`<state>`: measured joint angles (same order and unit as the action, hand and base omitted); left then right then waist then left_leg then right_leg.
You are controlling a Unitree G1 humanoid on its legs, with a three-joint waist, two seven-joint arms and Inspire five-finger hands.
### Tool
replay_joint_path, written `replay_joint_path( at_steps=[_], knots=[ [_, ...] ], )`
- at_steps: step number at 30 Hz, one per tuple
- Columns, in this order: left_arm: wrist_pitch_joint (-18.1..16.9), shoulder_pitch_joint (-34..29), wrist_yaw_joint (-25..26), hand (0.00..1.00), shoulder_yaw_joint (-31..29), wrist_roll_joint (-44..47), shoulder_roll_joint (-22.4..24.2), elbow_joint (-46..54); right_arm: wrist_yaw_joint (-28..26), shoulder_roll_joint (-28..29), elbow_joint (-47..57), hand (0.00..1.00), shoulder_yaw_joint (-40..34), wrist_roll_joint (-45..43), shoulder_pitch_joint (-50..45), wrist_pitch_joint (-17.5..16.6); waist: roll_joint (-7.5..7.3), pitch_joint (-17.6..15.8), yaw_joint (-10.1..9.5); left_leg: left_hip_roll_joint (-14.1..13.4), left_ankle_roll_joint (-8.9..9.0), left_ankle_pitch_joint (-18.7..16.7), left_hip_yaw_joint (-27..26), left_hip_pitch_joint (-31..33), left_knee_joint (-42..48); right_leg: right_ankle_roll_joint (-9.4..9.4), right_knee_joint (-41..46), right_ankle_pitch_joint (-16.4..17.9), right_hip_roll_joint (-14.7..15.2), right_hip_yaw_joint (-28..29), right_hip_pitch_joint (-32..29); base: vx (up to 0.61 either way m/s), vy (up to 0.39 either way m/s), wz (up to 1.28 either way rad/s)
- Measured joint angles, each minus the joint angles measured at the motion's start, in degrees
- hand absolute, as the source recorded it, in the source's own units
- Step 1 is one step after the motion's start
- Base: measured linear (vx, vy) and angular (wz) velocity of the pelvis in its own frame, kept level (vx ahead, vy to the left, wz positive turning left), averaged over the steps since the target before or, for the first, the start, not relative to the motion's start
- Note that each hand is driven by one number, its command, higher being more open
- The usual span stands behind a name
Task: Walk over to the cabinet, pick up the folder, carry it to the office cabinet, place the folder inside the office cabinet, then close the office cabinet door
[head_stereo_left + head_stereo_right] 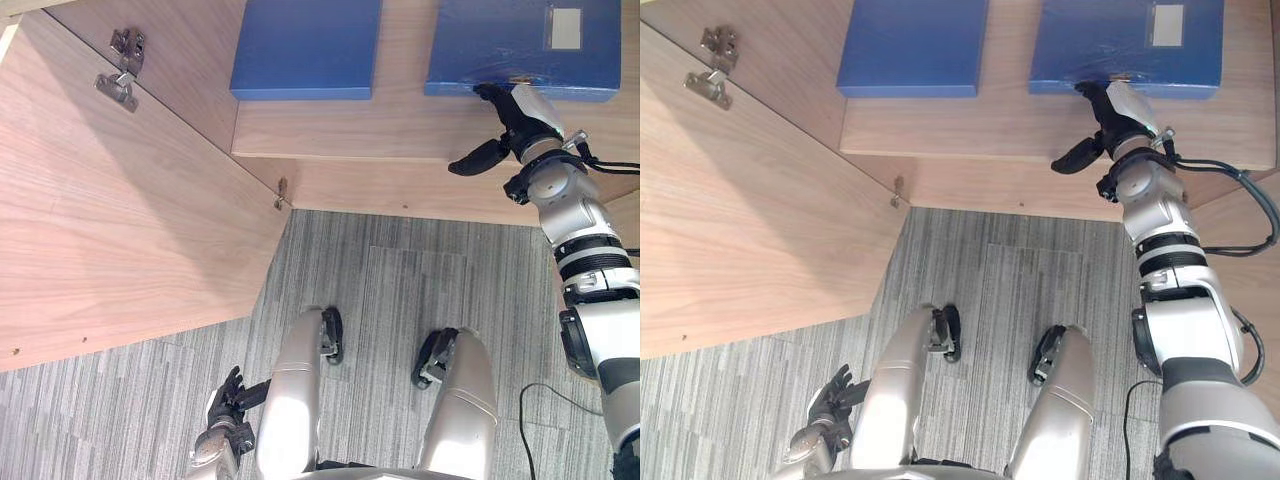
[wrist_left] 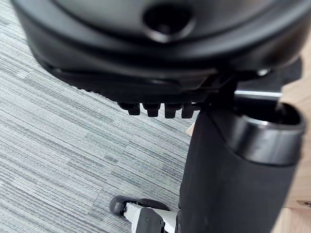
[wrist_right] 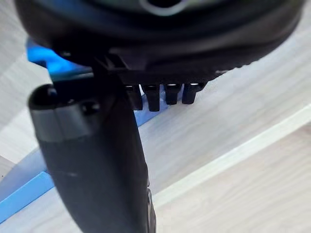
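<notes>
Pressing straight fingers (image 1: 493,94) on the front edge of the labelled blue folder (image 1: 500,40), w/ thumb splayed clear, the right hand (image 1: 530,112) looks to be nudging it deeper onto the cabinet shelf (image 1: 400,135) (head views); a 2nd blue folder (image 1: 305,45) lies apart at its left & the open door (image 1: 120,220) juts out left, not in the way. Left wrist view: left hand (image 2: 146,58) relaxed, empty, over carpet (image 2: 73,145). Right wrist view: fingers at the folder's edge.

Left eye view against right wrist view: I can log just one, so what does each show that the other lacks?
Left eye view: the open cabinet door, its hinges, grey carpet, the left hand low. Right wrist view: the right hand close up, fingers beside thumb. Both: that hand at the near edge of the labelled folder on the wooden shelf.
</notes>
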<state>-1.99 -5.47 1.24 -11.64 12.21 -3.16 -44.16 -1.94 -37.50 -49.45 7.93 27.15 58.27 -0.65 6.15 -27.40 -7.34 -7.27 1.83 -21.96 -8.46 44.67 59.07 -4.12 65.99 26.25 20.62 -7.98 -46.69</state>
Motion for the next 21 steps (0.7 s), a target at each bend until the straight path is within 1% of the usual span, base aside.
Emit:
replay_joint_path(
  at_steps=[2, 5, 6, 8, 9, 10, 12, 13, 14, 15, 16, 17, 18, 19, 20, 21],
  knots=[
    [0.0, -0.4, 0.5, 1.00, 0.0, -0.5, 0.0, -0.1, 0.8, 0.8, 0.0, 1.00, 0.0, 0.0, -0.9, 0.4, -0.17, -0.2, 0.29, -0.6, -0.32, 0.2, -0.7, -1.4, -1.4, 0.15, -2.0, -1.1, -0.8, 0.1, 1.2, 0.04, 0.022, -0.25],
    [-0.1, -0.6, 1.3, 1.00, 0.0, -1.1, 0.1, -1.1, 0.9, 2.2, -1.1, 1.00, 0.0, 0.0, -2.9, 2.8, -0.39, -0.3, 0.76, -0.6, -0.91, 1.3, -2.4, -6.9, -6.3, -0.16, -7.1, -3.2, -1.5, 0.1, 5.9, 0.07, 0.044, -0.23],
    [-0.3, -1.0, 1.4, 1.00, 0.0, -1.6, 0.1, -1.3, 0.9, 3.1, -1.4, 1.00, 0.0, 0.1, -4.1, 3.8, -0.52, -0.2, 1.12, -0.6, -0.85, 2.0, -3.1, -9.5, -9.2, -0.28, -10.1, -4.4, -2.1, 0.0, 8.3, 0.10, 0.079, -0.28],
    [-0.5, -1.2, 1.8, 1.00, 0.0, -1.7, 0.1, -2.3, 1.1, 4.4, -1.5, 1.00, 0.1, 0.2, -6.4, 4.3, -0.71, -0.1, 1.79, -0.6, -0.78, 3.7, -4.0, -13.6, -14.1, -0.39, -15.3, -6.5, -3.0, -0.7, 12.1, 0.14, 0.100, -0.24],
    [-0.5, -1.5, 2.1, 1.00, -0.1, -1.8, 0.1, -2.3, 1.4, 5.8, -1.5, 1.00, 0.1, 0.4, -8.2, 4.5, -1.16, 0.1, 2.18, -0.6, -0.75, 4.8, -4.6, -16.2, -17.4, -0.42, -18.7, -7.8, -3.6, -1.1, 14.5, 0.17, 0.081, -0.31],
    [-0.6, -2.1, 2.5, 1.00, -0.3, -2.3, 0.1, -2.3, 1.4, 8.3, -1.5, 1.00, 0.4, 1.3, -10.7, 5.0, -1.73, 0.4, 2.55, -0.9, -0.43, 5.9, -5.3, -20.1, -21.3, -0.32, -23.1, -9.5, -4.8, -1.5, 18.1, 0.15, 0.054, -0.31],
    [-0.7, -3.0, 2.6, 1.00, -0.9, -3.5, 0.1, -2.5, 1.4, 11.3, -1.4, 1.00, 2.0, 2.5, -13.5, 5.4, -2.25, 1.0, 2.95, -1.6, -0.13, 6.6, -5.7, -23.8, -24.2, -0.33, -27.2, -11.0, -6.5, -1.9, 22.1, 0.15, 0.027, -0.33],
    [-1.0, -3.7, 2.8, 1.00, -1.3, -4.1, 0.1, -2.9, 1.4, 13.1, -1.2, 1.00, 3.4, 3.0, -15.4, 5.5, -2.62, 2.0, 3.02, -2.4, -0.04, 6.6, -6.0, -25.4, -25.3, -0.21, -29.8, -12.0, -7.8, -1.9, 23.8, 0.15, 0.022, -0.48],
    [-1.2, -4.2, 2.8, 1.00, -1.9, -4.4, 0.1, -3.4, 1.2, 14.7, -0.5, 1.00, 5.6, 3.9, -17.2, 5.6, -3.18, 2.6, 2.91, -3.0, -0.06, 6.7, -5.1, -26.6, -25.7, -0.05, -32.0, -13.0, -9.2, -1.5, 25.4, 0.13, 0.015, -0.71],
    [-1.4, -4.5, 3.0, 1.00, -3.2, -5.2, 0.4, -4.0, 1.1, 16.3, 1.9, 1.00, 8.5, 5.1, -20.2, 5.5, -4.08, 3.3, 2.71, -3.0, 0.03, 6.8, -1.9, -27.9, -25.8, 0.09, -34.4, -14.1, -10.8, -0.4, 27.1, 0.13, 0.017, -0.81],
    [-1.3, -4.5, 3.5, 1.00, -3.7, -5.4, 0.3, -5.2, 1.0, 17.7, 4.6, 1.00, 9.8, 6.8, -23.5, 4.9, -4.89, 4.7, 2.67, -2.6, 0.11, 6.8, 1.2, -28.6, -26.3, 0.03, -36.3, -15.1, -12.0, 0.6, 28.0, 0.09, 0.013, -0.72],
    [-1.4, -4.5, 3.7, 1.00, -4.3, -5.8, 0.3, -5.8, 0.9, 18.2, 6.0, 1.00, 9.8, 6.9, -25.3, 4.4, -5.29, 5.7, 2.68, -2.6, 0.14, 6.8, 1.9, -28.9, -26.8, -0.08, -37.3, -15.7, -12.4, 0.9, 28.1, 0.08, 0.037, -0.59],
    [-1.4, -4.4, 4.2, 1.00, -5.5, -6.7, 0.3, -7.1, 0.9, 19.2, 8.6, 1.00, 9.4, 7.0, -28.8, 3.5, -6.03, 7.5, 2.95, -2.6, 0.62, 7.1, 1.8, -30.4, -29.0, -0.23, -40.0, -17.2, -13.1, 1.6, 29.2, 0.08, 0.067, -0.53],
    [-1.4, -4.4, 5.1, 1.00, -6.7, -8.1, 0.3, -8.6, 1.1, 19.8, 10.7, 1.00, 8.7, 6.9, -32.4, 2.5, -6.45, 9.3, 3.29, -2.4, 1.35, 7.5, 1.2, -32.4, -31.2, -0.57, -43.4, -19.0, -13.9, 2.7, 30.9, 0.08, 0.088, -0.55],
    [-1.3, -4.5, 5.4, 1.00, -7.4, -8.5, 0.5, -9.6, 1.3, 20.2, 11.3, 1.00, 8.1, 6.9, -34.3, 2.1, -6.56, 10.4, 3.40, -2.4, 1.40, 7.5, 1.0, -33.4, -32.2, -0.93, -45.4, -20.0, -14.4, 3.5, 31.8, 0.07, 0.121, -0.66],
    [-1.1, -4.6, 6.1, 1.00, -8.4, -9.1, 0.6, -11.4, 1.8, 21.8, 12.3, 1.00, 5.2, 6.0, -38.1, 1.5, -6.77, 12.5, 3.77, -2.2, 1.57, 7.6, 0.5, -35.8, -34.7, -1.37, -49.6, -22.2, -15.0, 5.0, 34.0, 0.05, 0.121, -0.63]
  ],
)
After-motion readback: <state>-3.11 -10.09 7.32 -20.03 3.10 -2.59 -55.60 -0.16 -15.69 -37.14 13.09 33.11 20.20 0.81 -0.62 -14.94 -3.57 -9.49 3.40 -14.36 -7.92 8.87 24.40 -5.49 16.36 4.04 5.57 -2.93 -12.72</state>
